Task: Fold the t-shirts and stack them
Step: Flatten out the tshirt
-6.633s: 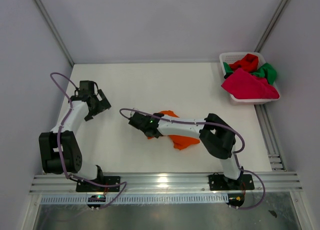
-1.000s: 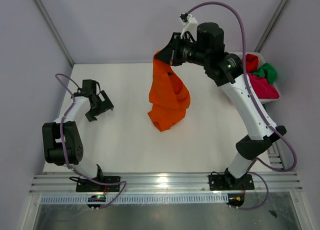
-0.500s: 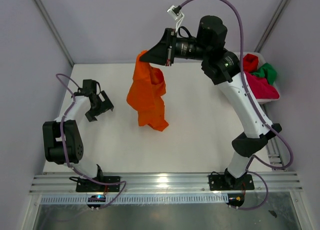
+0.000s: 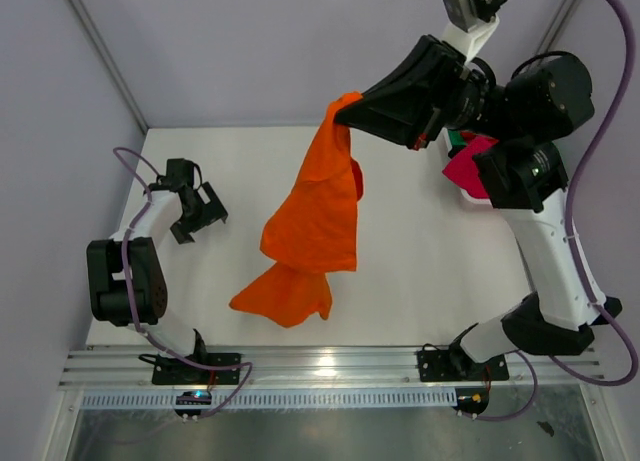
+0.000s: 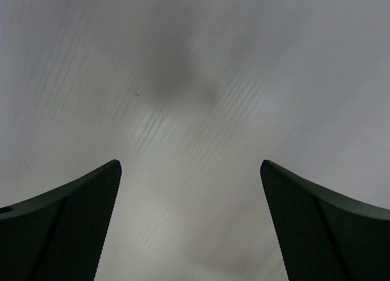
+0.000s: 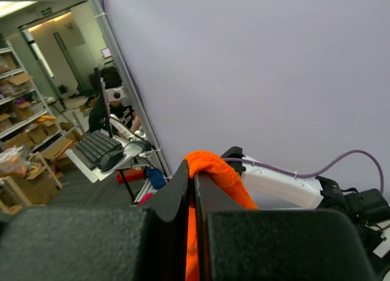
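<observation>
White table (image 4: pixel 420 271); you see the orange t-shirt (image 4: pixel 315 216) hanging above its middle, lower end trailing near-left. Right gripper (image 4: pixel 345 109), raised high, is clenched on the shirt's top edge. Left gripper (image 4: pixel 205 211) sits low at left, jaws spread, empty. Magenta-pink t-shirt (image 4: pixel 470 166) lies in basket (image 4: pixel 465 193), far right.

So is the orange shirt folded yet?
Not folded. The orange shirt hangs loose and crumpled from the right gripper, which pinches its top edge high above the table.
</observation>
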You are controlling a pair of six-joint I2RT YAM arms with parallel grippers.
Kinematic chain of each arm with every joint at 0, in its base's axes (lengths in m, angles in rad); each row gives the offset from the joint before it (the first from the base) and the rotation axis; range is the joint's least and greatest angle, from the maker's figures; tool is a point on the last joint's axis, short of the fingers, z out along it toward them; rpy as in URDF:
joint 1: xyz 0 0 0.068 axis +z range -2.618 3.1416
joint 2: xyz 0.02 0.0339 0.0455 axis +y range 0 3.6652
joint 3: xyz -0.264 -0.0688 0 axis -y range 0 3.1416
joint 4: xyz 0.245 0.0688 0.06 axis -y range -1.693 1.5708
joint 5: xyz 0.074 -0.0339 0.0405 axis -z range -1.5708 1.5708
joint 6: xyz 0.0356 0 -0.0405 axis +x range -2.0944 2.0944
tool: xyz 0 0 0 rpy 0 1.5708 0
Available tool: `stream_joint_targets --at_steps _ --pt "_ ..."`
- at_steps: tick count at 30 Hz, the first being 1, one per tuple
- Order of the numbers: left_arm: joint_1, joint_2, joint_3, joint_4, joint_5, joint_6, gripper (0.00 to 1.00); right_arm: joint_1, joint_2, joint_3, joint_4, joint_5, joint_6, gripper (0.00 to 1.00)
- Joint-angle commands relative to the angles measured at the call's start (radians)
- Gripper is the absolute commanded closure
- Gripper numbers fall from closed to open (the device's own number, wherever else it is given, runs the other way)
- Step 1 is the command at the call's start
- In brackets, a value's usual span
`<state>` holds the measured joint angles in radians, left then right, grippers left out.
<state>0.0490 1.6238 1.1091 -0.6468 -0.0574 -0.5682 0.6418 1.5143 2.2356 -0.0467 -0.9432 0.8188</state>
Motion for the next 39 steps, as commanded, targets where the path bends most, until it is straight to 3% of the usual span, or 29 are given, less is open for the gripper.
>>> stream_joint_targets --at_steps 1,4,8,11,15,25,36,37,39 --pt "0.005 0.008 0.037 -0.007 -0.005 0.004 0.01 -0.031 -0.061 -0.092 -0.05 0.148 -0.047 0.97" --pt "0.003 0.008 0.037 -0.01 -0.007 0.004 0.01 -0.093 -0.092 -0.238 -0.218 0.341 -0.066 0.97" --pt "0.005 0.004 0.035 -0.014 -0.018 0.005 0.01 -0.142 -0.068 -0.414 -0.563 0.761 -0.127 0.97" --pt "0.005 0.002 0.037 -0.019 -0.024 0.007 0.01 -0.168 -0.007 -0.56 -0.674 0.837 -0.162 0.97" --pt "0.005 0.002 0.037 -0.022 -0.027 0.008 0.01 -0.168 0.047 -0.694 -0.625 0.874 -0.178 0.97" --pt "0.005 0.018 0.046 -0.025 -0.033 0.01 0.01 -0.168 0.159 -0.613 -0.637 0.937 -0.245 0.97" --pt "0.005 0.018 0.038 -0.036 -0.039 0.011 0.01 -0.169 0.279 -0.539 -0.769 1.32 -0.198 0.97" --pt "0.005 0.016 0.037 -0.036 -0.039 0.011 0.01 -0.169 0.309 -0.533 -0.78 1.348 -0.184 0.91" --pt "0.005 0.013 0.035 -0.037 -0.042 0.013 0.01 -0.172 0.336 -0.515 -0.812 1.411 -0.168 0.65"
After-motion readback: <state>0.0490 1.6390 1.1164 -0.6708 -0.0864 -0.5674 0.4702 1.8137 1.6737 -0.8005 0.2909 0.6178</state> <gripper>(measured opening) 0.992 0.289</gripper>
